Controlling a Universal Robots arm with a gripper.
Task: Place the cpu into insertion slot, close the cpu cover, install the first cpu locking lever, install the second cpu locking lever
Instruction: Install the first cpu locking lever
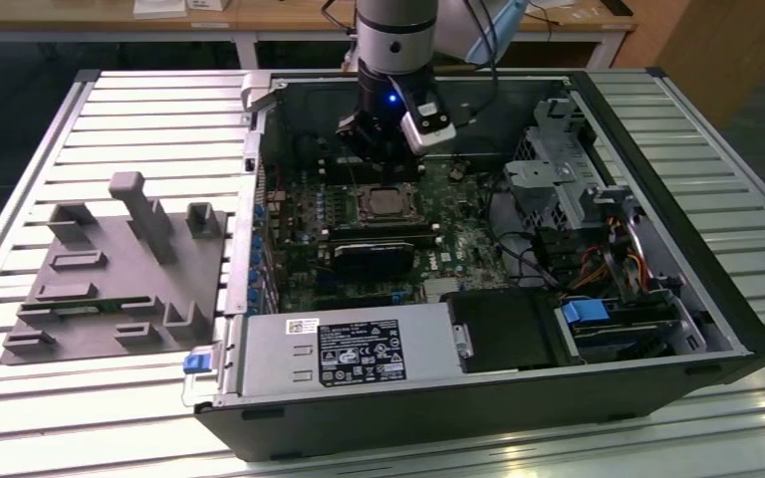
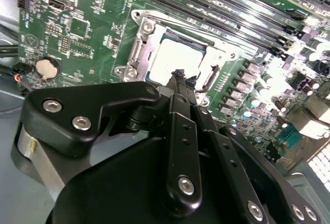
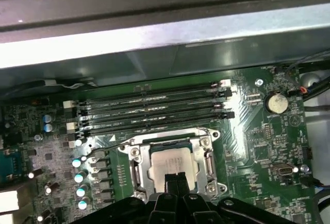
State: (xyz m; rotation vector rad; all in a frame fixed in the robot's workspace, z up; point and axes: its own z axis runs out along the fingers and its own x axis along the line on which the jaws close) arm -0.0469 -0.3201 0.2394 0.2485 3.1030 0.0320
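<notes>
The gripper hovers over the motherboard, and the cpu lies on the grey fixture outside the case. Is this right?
Not quite. The gripper hovers over the motherboard, but the cpu sits in the insertion slot on that board, not on the grey fixture; the first wrist view shows it.

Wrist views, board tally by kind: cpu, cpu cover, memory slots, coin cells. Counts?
cpu: 1
cpu cover: 1
memory slots: 4
coin cell: 1
Total: 7
</notes>
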